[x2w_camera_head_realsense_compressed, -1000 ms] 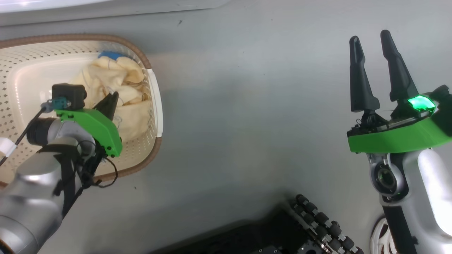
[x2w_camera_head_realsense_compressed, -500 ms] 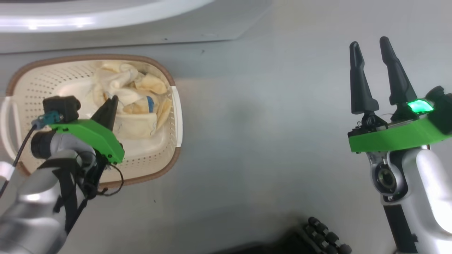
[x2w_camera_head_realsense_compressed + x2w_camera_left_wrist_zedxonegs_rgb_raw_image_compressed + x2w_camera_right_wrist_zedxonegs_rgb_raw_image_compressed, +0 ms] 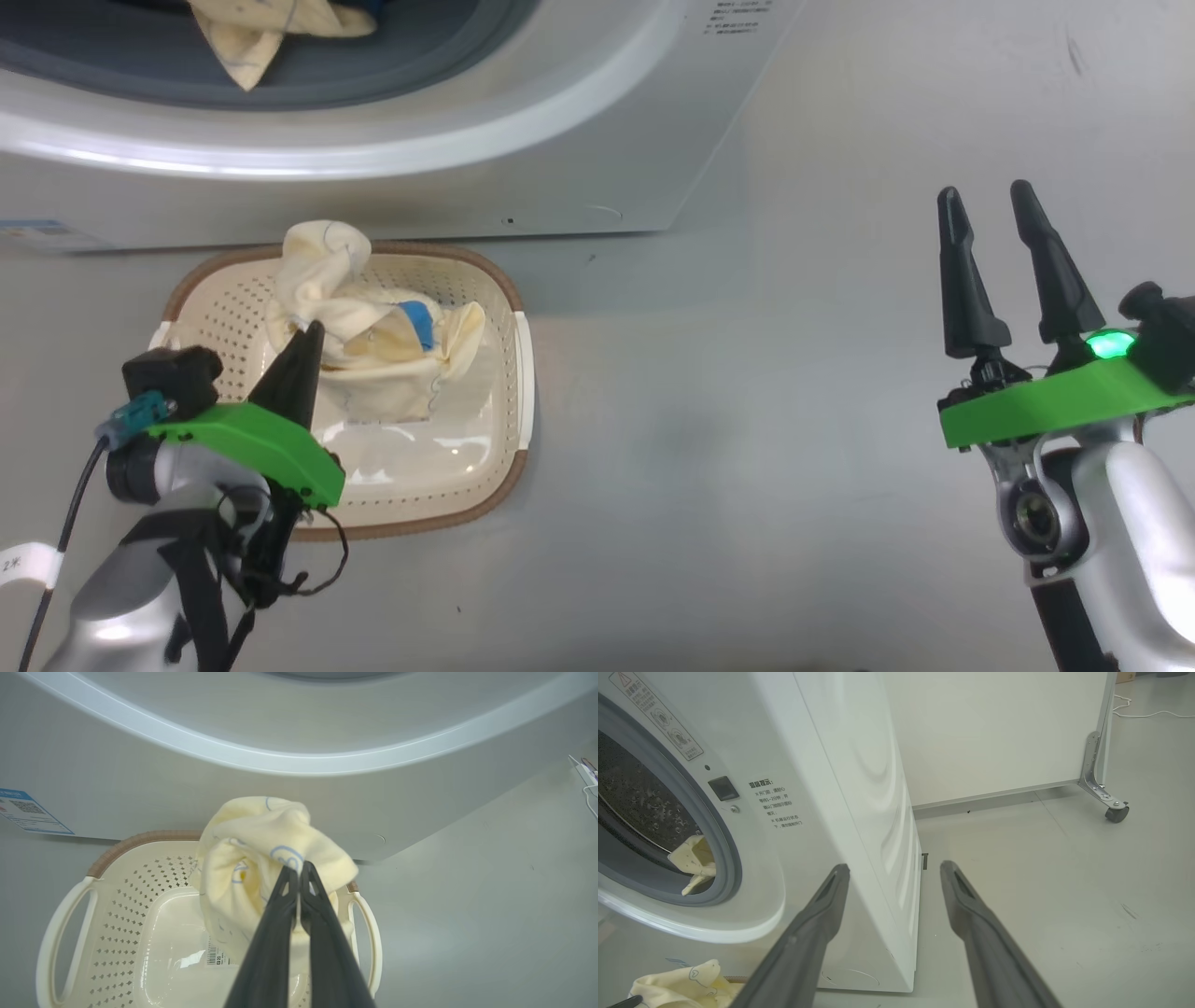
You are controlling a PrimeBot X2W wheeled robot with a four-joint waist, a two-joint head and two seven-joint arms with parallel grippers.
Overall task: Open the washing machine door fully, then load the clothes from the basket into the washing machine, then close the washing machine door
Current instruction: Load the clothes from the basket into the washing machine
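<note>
1. washing machine [image 3: 560,121]: white front-loader. The drum mouth stands uncovered and is ringed by a grey gasket [image 3: 392,79]. A small blue sticker [image 3: 37,233] sits low on its front. The printed notes beside the mouth are too small to read.

2. basket [image 3: 457,467]: cream and perforated, with a brown rim and white side handles. It stands on the grey floor [image 3: 747,420], just beside the foot of the machine's front and below the drum mouth. A label sticker [image 3: 217,954] lies on its glossy bottom.

3. clothes [image 3: 364,317]: pale yellow with blue line prints and one bright blue patch. One bunch is raised above the basket, its top over the far rim nearest the machine. Whether its lower folds touch the basket bottom cannot be told. A second piece [image 3: 696,865], also pale yellow, lies in the drum mouth at the lower lip of the gasket.

4. left pincer [image 3: 294,872]: clenched, its two dark fingers pressed together on a fold of the raised bunch, over the basket.

5. right pincer [image 3: 986,192]: released, with its fingers spread and nothing between them. It hangs above bare floor, well apart from the basket and off the machine's right front corner.

6. white panel [image 3: 994,732]: seen in the right wrist view beyond the machine's side, on a metal foot with a caster [image 3: 1115,812].
</note>
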